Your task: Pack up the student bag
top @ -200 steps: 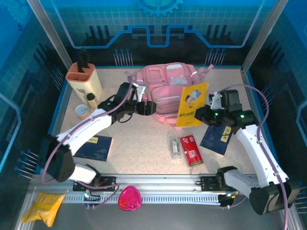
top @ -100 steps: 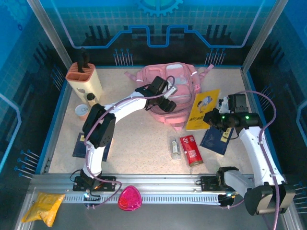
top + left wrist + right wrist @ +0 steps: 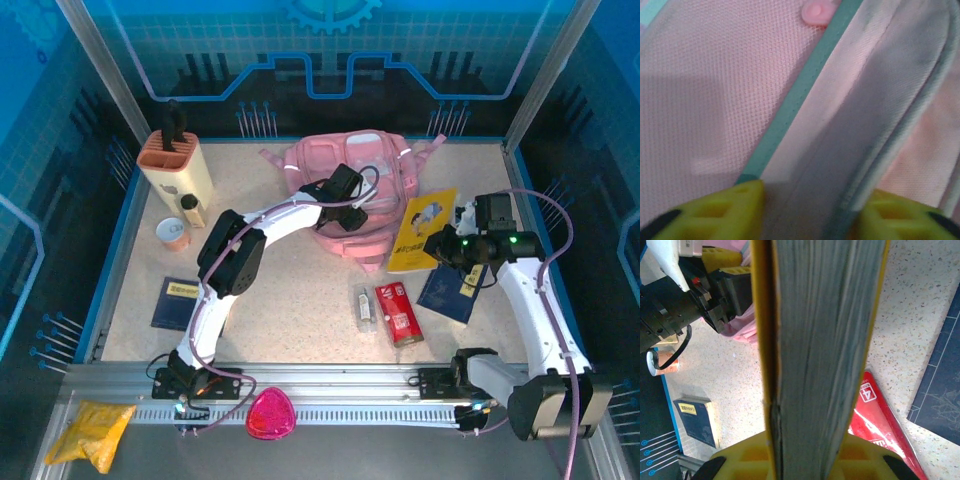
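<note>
- Student bag [image 3: 378, 165] lies at the back middle of the table [image 3: 290, 290], pink, with its pocketed front facing up.
- Left gripper [image 3: 338, 215] is down on the near side of the bag. In the left wrist view its yellow fingers [image 3: 715, 210] stand partly apart, with a pale fold of the bag between them. Whether they pinch the fold cannot be told.
- Right gripper [image 3: 442, 245] is clamped on a yellow book [image 3: 422, 228], which is held tilted just beside the bag's right side. The right wrist view looks along the page edge [image 3: 825, 340], which rises from between the gripper's yellow fingers [image 3: 750, 460].
- Red packet [image 3: 398, 312] lies flat on the table nearer than the bag, with a small clear packet [image 3: 365, 308] just to its left.
- One dark blue booklet [image 3: 450, 290] lies beneath the right arm, and another [image 3: 180, 303] lies near the table's left edge.
</note>
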